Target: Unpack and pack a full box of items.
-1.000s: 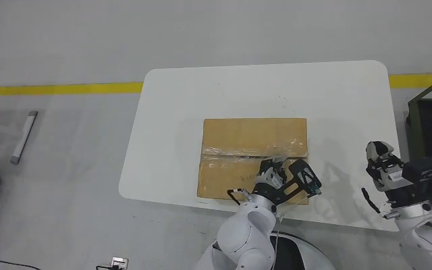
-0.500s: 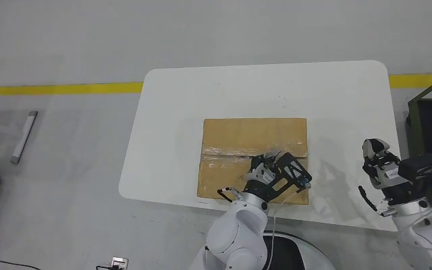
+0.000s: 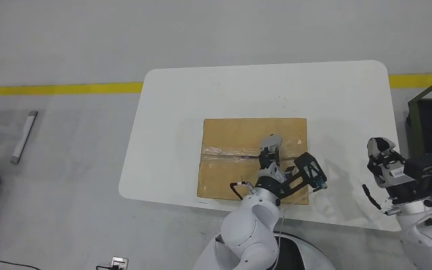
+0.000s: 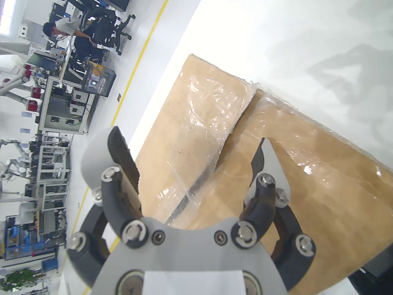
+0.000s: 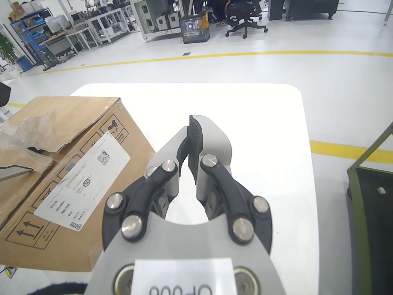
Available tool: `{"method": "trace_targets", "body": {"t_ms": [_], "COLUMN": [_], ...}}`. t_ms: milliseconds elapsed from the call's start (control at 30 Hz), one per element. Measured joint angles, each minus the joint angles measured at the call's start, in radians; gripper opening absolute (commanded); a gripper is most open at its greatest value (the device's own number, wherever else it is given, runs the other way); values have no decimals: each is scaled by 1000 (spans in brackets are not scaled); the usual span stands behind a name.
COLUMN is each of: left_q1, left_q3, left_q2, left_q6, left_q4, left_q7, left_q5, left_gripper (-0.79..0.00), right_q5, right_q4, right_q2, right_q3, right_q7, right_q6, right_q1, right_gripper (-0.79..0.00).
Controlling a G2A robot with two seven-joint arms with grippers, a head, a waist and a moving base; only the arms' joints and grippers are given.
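- The cardboard box (image 3: 236, 138) takes the middle of the table (image 3: 202, 88), close to the near edge, so little room is left in front of it; bare table lies open beyond it and to both sides.
- The left gripper (image 4: 190, 138) hangs over the box's centre seam, jaws spread; beneath them the top parts in a dark slit, with wrinkled clear tape (image 4: 208, 115) lying loose beside it.
- The right gripper (image 5: 192, 124), jaws closed, sits over bare table to the box's right, apart from its labelled side; a green frame (image 5: 365, 179) stands just off the table edge there.
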Motion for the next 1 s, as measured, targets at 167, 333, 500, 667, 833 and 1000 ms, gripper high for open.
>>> {"method": "trace_targets", "body": {"t_ms": [167,333,500,667,833,1000], "left_q1": [-34,-45,-36,-33,-29,-21], "left_q3": [3,-4,-9,-16,-25,-29], "left_q2": [-9,-16,-18,-21,-24,-27], "left_q6": [2,14,14,14,13,18], "left_q4": [43,49,50,51,51,32], "left_q7": [-17,-24,-18,-12,-8,-2], "left_q5": [34,41,62,74,82,94], "left_gripper": [-360,-449,-471,-493,-579,-613], "right_q5": [9,13,14,11,10,7], "right_q4": [-2,-4,-3,-4,-6,-10], "right_q2": [-2,-3,-5,-6,-8,-9], "right_q3": [4,5,2,0,-2,-6], "right_q7": [-2,-5,-6,-5,-3,-5], "right_q6": [5,7,7,5,4,2], "right_q1": [-3,-7,-10,-10,-11,-14], "right_gripper": [-785,-785,-785,-785,-785,-785]}}
